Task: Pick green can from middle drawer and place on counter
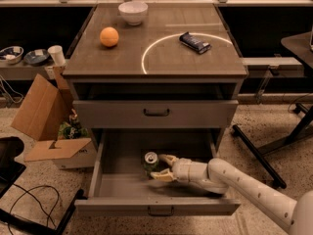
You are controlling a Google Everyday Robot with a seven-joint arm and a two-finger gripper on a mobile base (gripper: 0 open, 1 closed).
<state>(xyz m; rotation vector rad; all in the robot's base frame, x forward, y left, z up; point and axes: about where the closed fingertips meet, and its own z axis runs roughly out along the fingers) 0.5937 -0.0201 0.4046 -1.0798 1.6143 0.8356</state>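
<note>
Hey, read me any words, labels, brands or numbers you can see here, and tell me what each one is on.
No text here is readable.
Cardboard box: small dark print on its flap, too blurred to read.
Snack wrapper on the counter: no legible lettering.
Green can in the middle drawer, at the gripper: label too blurred to read.
</note>
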